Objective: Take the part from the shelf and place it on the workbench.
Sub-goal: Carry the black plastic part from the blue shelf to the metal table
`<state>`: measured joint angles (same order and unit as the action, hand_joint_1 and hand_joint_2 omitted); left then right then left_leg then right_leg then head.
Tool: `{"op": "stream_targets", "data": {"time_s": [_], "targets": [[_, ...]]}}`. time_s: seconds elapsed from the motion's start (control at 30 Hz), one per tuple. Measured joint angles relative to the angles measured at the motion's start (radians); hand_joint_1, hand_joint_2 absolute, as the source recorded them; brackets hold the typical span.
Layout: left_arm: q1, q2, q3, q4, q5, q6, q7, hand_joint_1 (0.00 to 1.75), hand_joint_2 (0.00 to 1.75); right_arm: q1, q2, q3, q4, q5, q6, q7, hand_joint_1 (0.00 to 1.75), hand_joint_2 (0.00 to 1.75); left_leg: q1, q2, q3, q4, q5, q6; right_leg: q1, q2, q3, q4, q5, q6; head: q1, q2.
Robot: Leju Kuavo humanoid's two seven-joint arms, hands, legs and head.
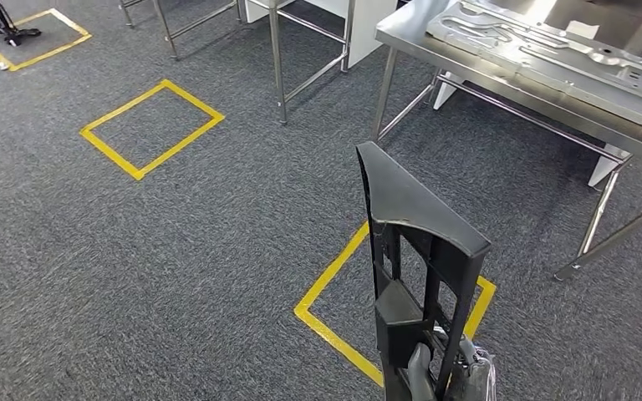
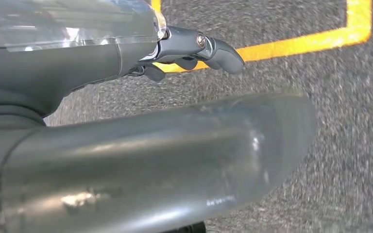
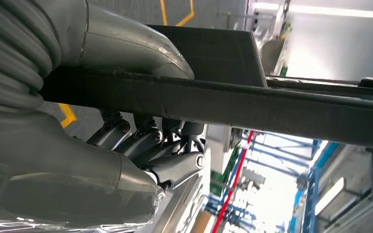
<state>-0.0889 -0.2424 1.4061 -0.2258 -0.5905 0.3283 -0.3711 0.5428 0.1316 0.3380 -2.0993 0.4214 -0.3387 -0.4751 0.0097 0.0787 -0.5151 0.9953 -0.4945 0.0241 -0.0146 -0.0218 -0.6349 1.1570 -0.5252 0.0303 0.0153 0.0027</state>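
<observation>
The right hand (image 1: 443, 372) grips the black ribbed part (image 1: 414, 251) upright over open grey carpet (image 1: 175, 251), well short of the steel workbench's (image 1: 501, 79) edge; left hand (image 2: 194, 48) fingers curled, empty

My right hand (image 3: 141, 145) has a grey ribbed cover at the wrist, a thick smooth grey thumb and darker fingers (image 3: 175, 165) with small silver screws at their hinges. A clear glossy shell sits over its back. My left hand (image 2: 194, 48) is built alike: a dark grey finger with a silver screw, a clear shell, and a broad, scuffed grey thumb.
</observation>
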Motion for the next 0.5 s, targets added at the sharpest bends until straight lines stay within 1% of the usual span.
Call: {"op": "stream_targets", "data": {"time_s": [0.03, 0.07, 0.1, 0.13, 0.17, 0.2, 0.23, 0.27, 0.3, 0.33, 0.37, 0.4, 0.43, 0.47, 0.5], "targets": [[-0.001, 0.000, 0.000, 0.000, 0.000, 0.000, 0.000, 0.00, 0.00, -0.001, 0.000, 0.000, 0.000, 0.001, 0.000, 0.001, 1.75, 1.75, -0.002, 0.011, 0.003, 0.001, -0.003, -0.005, 0.003, -0.022, 0.039, -0.067, 0.023, -0.004, 0.000, 0.000], [-0.001, 0.000, 0.000, 0.000, 0.000, -0.001, 0.000, 0.00, 0.00, -0.002, 0.000, 0.000, 0.000, 0.001, 0.000, 0.002, 1.75, 1.75, -0.004, 0.020, 0.006, 0.001, -0.007, -0.010, 0.007, -0.038, 0.067, -0.117, 0.037, -0.009, -0.001, 0.000], [-0.002, 0.000, 0.000, 0.000, 0.000, -0.001, 0.000, 0.00, 0.00, -0.002, 0.000, 0.000, 0.000, 0.002, 0.000, 0.002, 1.75, 1.75, -0.006, 0.028, 0.009, 0.001, -0.010, -0.015, 0.010, -0.048, 0.080, -0.143, 0.040, -0.015, -0.001, 0.000], [-0.003, 0.000, 0.000, 0.000, 0.000, -0.002, 0.000, 0.00, 0.00, -0.003, 0.000, 0.001, 0.000, 0.003, -0.001, 0.003, 1.75, 1.75, -0.008, 0.037, 0.012, 0.001, -0.012, -0.021, 0.013, -0.043, 0.079, -0.147, 0.038, -0.020, -0.001, 0.000], [-0.005, 0.000, 0.000, 0.000, 0.000, -0.002, 0.000, 0.00, 0.00, -0.002, 0.000, 0.001, 0.000, 0.004, -0.002, 0.004, 1.75, 1.75, -0.008, 0.047, 0.017, 0.000, -0.013, -0.026, 0.012, -0.030, 0.077, -0.149, 0.040, -0.026, -0.001, 0.000], [-0.006, 0.000, 0.000, 0.000, 0.000, -0.003, 0.000, 0.00, 0.00, -0.001, 0.000, 0.001, 0.000, 0.005, -0.003, 0.005, 1.75, 1.75, -0.006, 0.046, 0.019, 0.003, -0.017, -0.031, 0.010, -0.019, 0.077, -0.152, 0.043, -0.031, -0.001, 0.000], [-0.007, 0.000, 0.000, 0.000, 0.000, -0.004, 0.000, 0.00, 0.00, -0.001, 0.000, 0.001, 0.000, 0.006, -0.005, 0.006, 1.75, 1.75, -0.004, 0.031, 0.016, 0.016, -0.029, -0.036, 0.007, -0.007, 0.077, -0.155, 0.046, -0.038, -0.003, 0.000], [-0.007, 0.000, 0.000, 0.000, 0.000, -0.005, 0.000, 0.00, 0.00, -0.002, 0.000, 0.002, 0.000, 0.007, -0.007, 0.008, 1.75, 1.75, -0.002, 0.005, 0.004, 0.046, -0.051, -0.041, 0.003, 0.004, 0.077, -0.158, 0.050, -0.044, -0.005, 0.000], [-0.006, 0.000, 0.000, 0.000, -0.001, -0.005, 0.000, 0.00, 0.00, -0.003, 0.000, 0.002, 0.000, 0.008, -0.009, 0.009, 1.75, 1.75, 0.001, -0.027, -0.019, 0.099, -0.083, -0.044, 0.002, 0.014, 0.077, -0.159, 0.053, -0.048, -0.007, 0.000], [-0.004, 0.000, 0.000, 0.000, -0.001, -0.005, 0.000, 0.00, 0.00, -0.004, 0.000, 0.003, 0.000, 0.008, -0.011, 0.010, 1.75, 1.75, 0.002, -0.052, -0.050, 0.167, -0.118, -0.046, 0.002, 0.027, 0.076, -0.159, 0.054, -0.051, -0.009, 0.000], [-0.003, 0.000, 0.000, 0.000, -0.001, -0.005, 0.000, 0.00, 0.00, -0.005, 0.000, 0.003, 0.000, 0.008, -0.013, 0.012, 1.75, 1.75, 0.002, -0.064, -0.081, 0.233, -0.144, -0.048, 0.003, 0.040, 0.074, -0.158, 0.055, -0.053, -0.010, 0.000], [-0.001, 0.000, 0.000, 0.000, 0.000, -0.005, 0.000, 0.00, 0.00, -0.005, 0.000, 0.003, 0.000, 0.008, -0.013, 0.013, 1.75, 1.75, 0.002, -0.069, -0.104, 0.277, -0.154, -0.049, 0.003, 0.054, 0.074, -0.157, 0.054, -0.053, -0.010, 0.000], [-0.001, 0.000, 0.000, 0.000, 0.001, -0.006, 0.000, 0.00, 0.00, -0.005, 0.000, 0.004, 0.000, 0.008, -0.014, 0.014, 1.75, 1.75, 0.003, -0.071, -0.111, 0.285, -0.142, -0.049, 0.003, 0.069, 0.074, -0.155, 0.054, -0.053, -0.010, 0.000], [-0.001, 0.001, 0.000, -0.001, 0.002, -0.007, 0.000, 0.00, 0.00, -0.005, 0.000, 0.005, 0.000, 0.008, -0.014, 0.016, 1.75, 1.75, 0.003, -0.074, -0.100, 0.253, -0.111, -0.048, 0.003, 0.085, 0.074, -0.152, 0.054, -0.053, -0.010, 0.000], [-0.001, 0.001, 0.000, -0.001, 0.003, -0.007, -0.001, 0.00, 0.00, -0.005, 0.000, 0.007, 0.000, 0.008, -0.014, 0.017, 1.75, 1.75, 0.003, -0.086, -0.075, 0.190, -0.069, -0.046, 0.003, 0.100, 0.074, -0.150, 0.053, -0.051, -0.010, 0.000]]}}
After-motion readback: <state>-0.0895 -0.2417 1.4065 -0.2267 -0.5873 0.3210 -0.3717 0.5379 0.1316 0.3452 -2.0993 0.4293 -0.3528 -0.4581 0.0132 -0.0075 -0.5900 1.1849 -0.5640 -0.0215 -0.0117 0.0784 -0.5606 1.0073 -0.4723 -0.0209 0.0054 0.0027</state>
